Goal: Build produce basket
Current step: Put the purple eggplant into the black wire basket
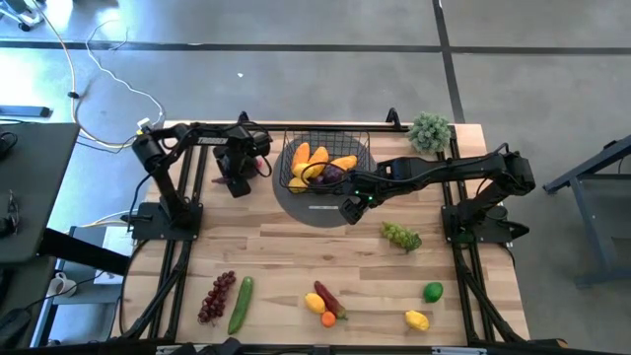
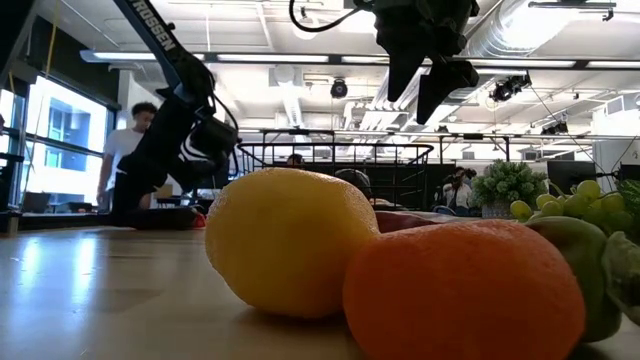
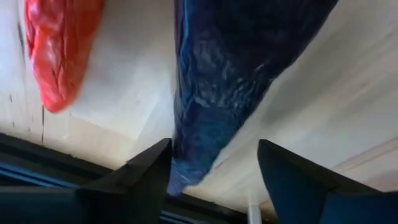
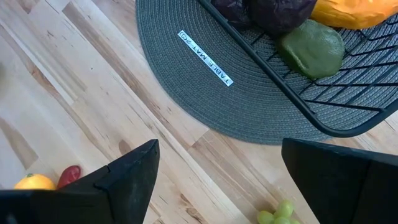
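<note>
High view, nearest table edge first: a cluster of dark red grapes (image 1: 217,297) lies beside a green cucumber (image 1: 240,304) on the left, then a small group — a yellow lemon (image 1: 315,303), a red chili (image 1: 329,299) and a small orange fruit (image 1: 328,319) touching one another — and to the right a lime (image 1: 433,292) and another lemon (image 1: 417,319), well apart from the rest. Farther in, a bunch of green grapes (image 1: 401,236) sits on the bare wood near the right arm's base. The right gripper (image 1: 352,208) hangs over the near rim of the round grey mat (image 1: 309,211), its fingers spread wide with nothing between them. On that mat stands the black wire basket (image 1: 357,140), holding yellow and orange pieces and a dark purple one. To the basket's left, the left gripper (image 1: 237,181) is low over the table, its fingers apart on either side of the tip of a purple eggplant (image 3: 230,81), with a red piece (image 3: 59,46) lying just beside it; whether the fingers touch the eggplant cannot be told. At the far right corner stands a potted plant (image 1: 430,130).
</note>
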`<state>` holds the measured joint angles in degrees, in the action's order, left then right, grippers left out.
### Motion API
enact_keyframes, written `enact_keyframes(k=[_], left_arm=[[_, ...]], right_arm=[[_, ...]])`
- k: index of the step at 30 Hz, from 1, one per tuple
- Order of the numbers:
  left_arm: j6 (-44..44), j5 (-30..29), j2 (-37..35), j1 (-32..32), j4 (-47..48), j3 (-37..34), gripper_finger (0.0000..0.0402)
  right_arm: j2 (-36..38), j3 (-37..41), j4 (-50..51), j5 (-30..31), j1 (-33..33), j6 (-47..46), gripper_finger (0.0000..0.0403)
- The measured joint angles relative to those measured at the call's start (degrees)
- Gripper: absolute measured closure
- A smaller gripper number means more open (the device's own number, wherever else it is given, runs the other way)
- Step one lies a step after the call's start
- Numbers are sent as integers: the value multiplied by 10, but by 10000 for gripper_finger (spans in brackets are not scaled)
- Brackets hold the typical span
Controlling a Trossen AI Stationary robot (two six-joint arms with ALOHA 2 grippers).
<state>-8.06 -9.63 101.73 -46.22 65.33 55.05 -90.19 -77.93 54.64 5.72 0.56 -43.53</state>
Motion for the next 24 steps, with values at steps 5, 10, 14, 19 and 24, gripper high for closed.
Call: enact_keyframes(k=[5,10,14,19,24], left_arm=[[-1,0,9,0,-3,0,237],[-1,0,9,0,-3,0,297],[-1,0,7,4,-3,0,337],[-1,6,-8,13,-3,0,358],[-1,29,-40,24,8,0,357]], right_arm=[[0,0,0,0,0,-1,84],[0,0,0,0,0,-1,84],[0,0,0,0,0,-1,84],[0,0,0,0,0,-1,84],[0,0,0,0,0,0,84]])
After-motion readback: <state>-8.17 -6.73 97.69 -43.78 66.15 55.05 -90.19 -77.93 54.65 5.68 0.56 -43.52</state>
